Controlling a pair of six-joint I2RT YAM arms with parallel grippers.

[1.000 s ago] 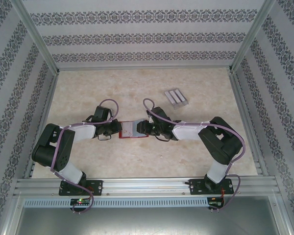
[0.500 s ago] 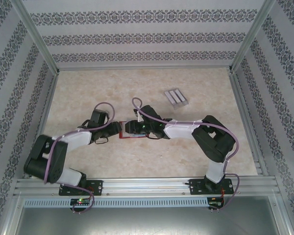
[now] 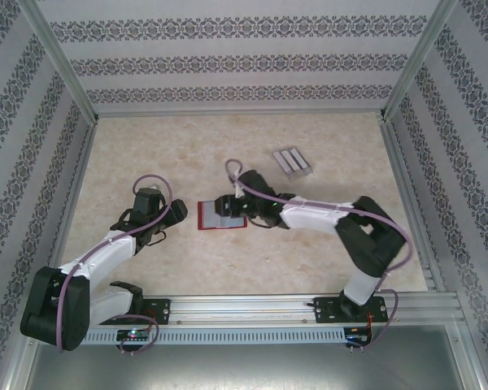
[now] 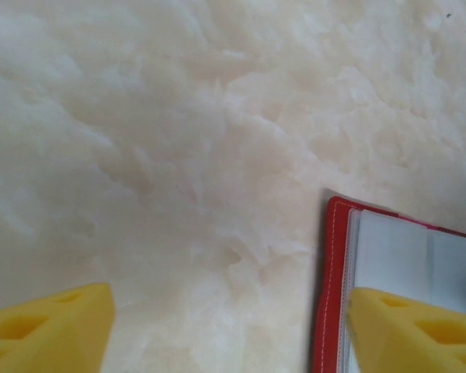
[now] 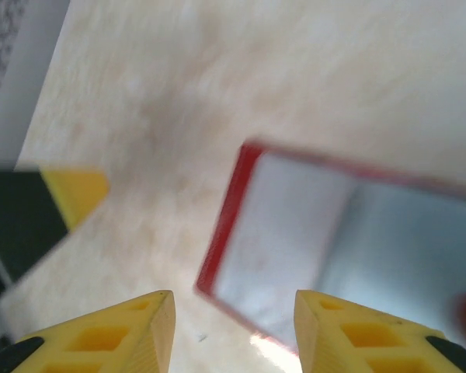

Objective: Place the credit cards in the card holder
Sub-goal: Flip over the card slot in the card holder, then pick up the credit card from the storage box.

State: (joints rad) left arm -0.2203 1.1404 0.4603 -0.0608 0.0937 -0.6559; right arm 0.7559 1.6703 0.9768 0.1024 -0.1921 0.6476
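one pale marbled tabletop [image 3: 146,154], viewed from above, boxed in by grey-and-white patterned walls [image 3: 244,61]. two black-and-white robot arms bolted side by side at the near edge.

one small red booklet-style wallet [image 3: 211,216], lying open and flat near the middle of the tabletop, greyish clear pockets facing up.

three thin light-grey rectangular cards [image 3: 293,162], side by side in one tight row, further back and to the right, well apart from the wallet and from both grippers. none of the three in the wallet yet.

left gripper [image 3: 175,213] low over bare tabletop just left of the wallet, apart from it. in its wrist view, two yellow fingertips [image 4: 46,326] spread wide, nothing between them but tabletop, with the wallet's red stitched edge beside the right-hand tip.

right gripper [image 3: 225,205] above the wallet's right half. in its wrist view, two yellow fingertips [image 5: 109,334] parted with a clear gap, pinching nothing, with one red-rimmed corner of the wallet beyond them, blurred. touching the wallet or just over it: cannot tell.
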